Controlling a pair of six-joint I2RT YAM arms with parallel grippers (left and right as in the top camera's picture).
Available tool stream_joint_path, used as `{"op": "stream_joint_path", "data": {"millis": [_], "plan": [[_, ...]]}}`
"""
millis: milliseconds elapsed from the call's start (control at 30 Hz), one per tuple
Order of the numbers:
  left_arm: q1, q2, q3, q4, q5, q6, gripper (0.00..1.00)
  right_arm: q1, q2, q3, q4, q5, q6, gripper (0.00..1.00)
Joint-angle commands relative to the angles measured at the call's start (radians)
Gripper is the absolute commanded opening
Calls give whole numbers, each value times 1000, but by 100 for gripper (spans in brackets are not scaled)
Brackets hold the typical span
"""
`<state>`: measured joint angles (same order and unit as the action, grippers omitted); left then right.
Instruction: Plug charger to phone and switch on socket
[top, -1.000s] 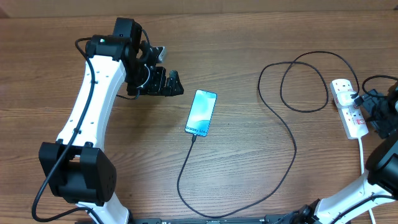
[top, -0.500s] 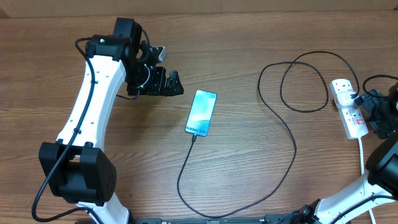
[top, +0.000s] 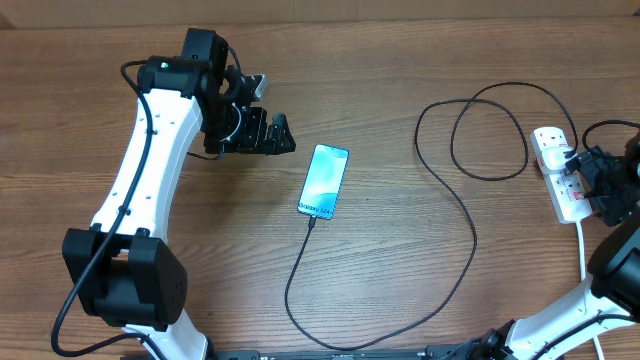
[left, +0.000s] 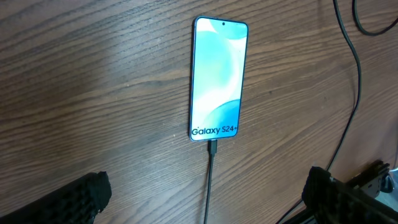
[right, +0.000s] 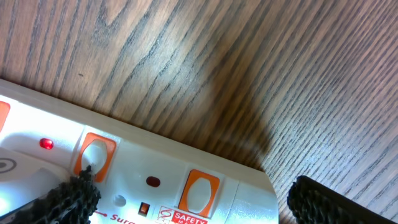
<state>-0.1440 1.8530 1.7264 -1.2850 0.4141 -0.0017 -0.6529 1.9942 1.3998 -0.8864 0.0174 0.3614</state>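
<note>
The phone (top: 324, 181) lies flat on the wooden table, its light blue screen (left: 217, 74) lit with "Galaxy" text. The charger (top: 470, 230), a thin black cable, has its plug tip (left: 212, 148) in the phone's near end and loops right to the socket (top: 563, 203). My left gripper (top: 285, 135) hangs open just left of the phone, holding nothing, and the cable (left: 209, 186) runs along the table. My right gripper (right: 193, 186) is open over the socket (right: 249, 193), straddling an orange-framed switch (right: 200, 190). One red light (right: 46, 144) glows.
A white cord (top: 582, 250) leaves the socket toward the front edge. A white plug (top: 573, 156) sits in the socket. Bare wood table (top: 400, 80) surrounds the phone. A second orange-framed switch (right: 93, 155) is beside my right gripper's left finger.
My right gripper has edged slightly left over the socket. The left arm, phone and cable have not moved.
</note>
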Motion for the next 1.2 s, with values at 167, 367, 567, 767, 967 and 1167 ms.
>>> {"op": "stream_joint_path", "data": {"millis": [167, 367, 567, 767, 967, 1167], "plan": [[0, -23, 6, 4, -4, -6, 100, 17, 18, -26, -48, 13, -25, 100], [0, -23, 6, 4, -3, -6, 100, 16, -12, -23, -111, 174, 130, 100], [0, -23, 6, 3, -4, -6, 100, 17, -139, -23, -109, 167, 133, 100], [0, -23, 6, 4, -3, -6, 99, 30, -249, -24, -146, 39, 132, 100], [0, -23, 6, 4, -3, -6, 100, 144, -288, -26, -162, 21, 82, 100], [0, -23, 6, 3, -3, -6, 100, 290, -288, -42, -137, 22, -3, 94]]}}
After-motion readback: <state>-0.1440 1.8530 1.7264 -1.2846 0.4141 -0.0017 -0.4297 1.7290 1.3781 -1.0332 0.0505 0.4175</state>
